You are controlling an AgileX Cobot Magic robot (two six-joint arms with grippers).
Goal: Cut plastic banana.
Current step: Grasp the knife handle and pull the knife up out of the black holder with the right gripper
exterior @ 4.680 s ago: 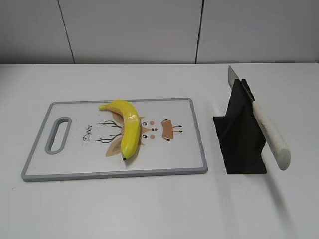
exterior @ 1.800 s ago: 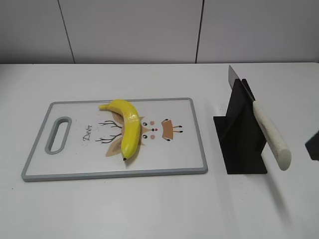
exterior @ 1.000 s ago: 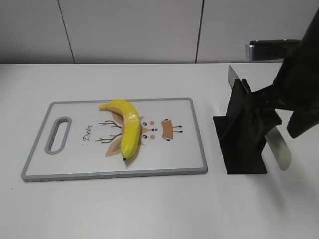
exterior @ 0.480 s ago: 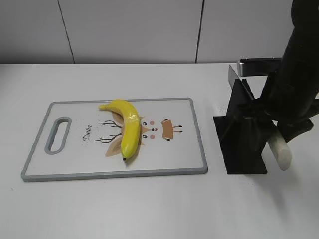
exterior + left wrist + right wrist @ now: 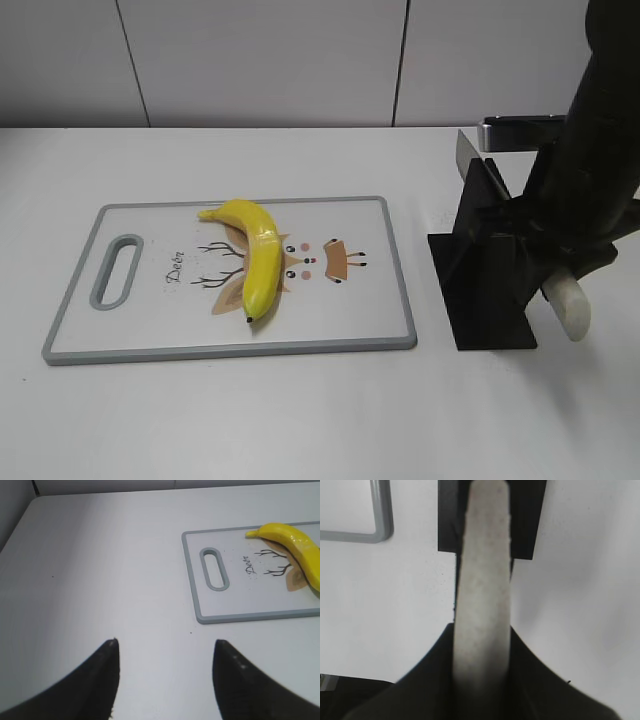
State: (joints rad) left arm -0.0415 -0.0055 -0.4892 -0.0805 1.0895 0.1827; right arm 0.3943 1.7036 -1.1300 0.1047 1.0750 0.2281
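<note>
On white table (image 5: pixel 300 410) | grey wall behind | right end effector (image 5: pixel 481 655) clamped on knife handle (image 5: pixel 484 580) | left end effector (image 5: pixel 165 677) apart

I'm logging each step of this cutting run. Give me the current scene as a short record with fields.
banana: whole, lying on the board, untouched
board: flat on the table, handle slot at its left end
knife: blade in the black stand, pale handle slanting out
right gripper: jaws on either side of the knife handle, tight against it
left gripper: jaws apart, empty, over bare table left of the board
stage: knife being taken, no cut made
</note>
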